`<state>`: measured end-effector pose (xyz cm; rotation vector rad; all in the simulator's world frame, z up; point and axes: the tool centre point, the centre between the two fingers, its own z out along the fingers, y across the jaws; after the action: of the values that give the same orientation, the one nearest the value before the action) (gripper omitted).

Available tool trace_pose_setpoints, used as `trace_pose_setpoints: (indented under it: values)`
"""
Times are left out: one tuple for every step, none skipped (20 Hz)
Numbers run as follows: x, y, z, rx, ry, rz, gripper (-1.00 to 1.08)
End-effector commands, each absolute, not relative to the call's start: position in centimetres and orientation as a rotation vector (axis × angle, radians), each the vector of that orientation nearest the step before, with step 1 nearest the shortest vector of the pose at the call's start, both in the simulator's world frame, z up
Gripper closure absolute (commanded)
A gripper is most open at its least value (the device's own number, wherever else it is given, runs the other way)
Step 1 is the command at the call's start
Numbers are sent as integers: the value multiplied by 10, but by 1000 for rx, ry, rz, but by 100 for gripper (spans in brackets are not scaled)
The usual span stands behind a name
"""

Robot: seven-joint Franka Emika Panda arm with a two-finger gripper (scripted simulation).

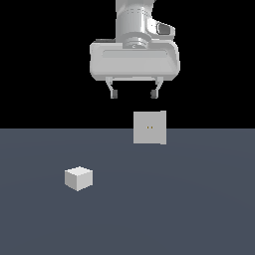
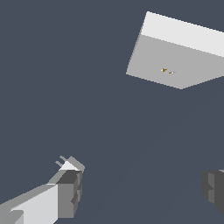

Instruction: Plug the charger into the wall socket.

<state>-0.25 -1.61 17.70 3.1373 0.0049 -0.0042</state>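
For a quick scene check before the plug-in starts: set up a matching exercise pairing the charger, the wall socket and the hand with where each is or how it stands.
Column 1:
1. charger
2. wall socket
3. hand

Column 2:
A. raised in the air, open, holding nothing
B. lying on the floor toward the exterior view's left
C. standing upright, two tiny holes at its centre

Pairs: 1-B, 2-C, 3-A
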Motion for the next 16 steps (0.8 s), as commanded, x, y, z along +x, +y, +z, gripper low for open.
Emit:
trace_pose_setpoints:
  values:
    - [-2, -16, 177, 3137, 5, -4, -92]
    - [-3, -16, 177, 3137, 6, -4, -92]
    - [-3, -16, 177, 3138, 10, -3, -92]
    - [-3, -15, 176, 3138, 16, -1, -92]
    - [-3, -14, 175, 3139, 25, 1, -92]
    - [-3, -13, 175, 3140, 36, 4, -92]
    - [-4, -12, 173, 3140, 49, 8, -92]
    - [-4, -11, 172, 3141, 66, 12, -92]
    - [-5, -9, 171, 3142, 84, 17, -92]
    - [-5, -7, 169, 3143, 105, 23, -92]
    - [-6, -5, 167, 3144, 128, 29, -92]
    - [-7, -3, 165, 3145, 153, 36, -92]
    - [-8, -1, 163, 3146, 181, 44, -92]
    - [-9, 2, 161, 3146, 211, 52, -92]
    - [-10, 4, 158, 3146, 243, 61, -92]
    - [-11, 7, 156, 3146, 277, 70, -92]
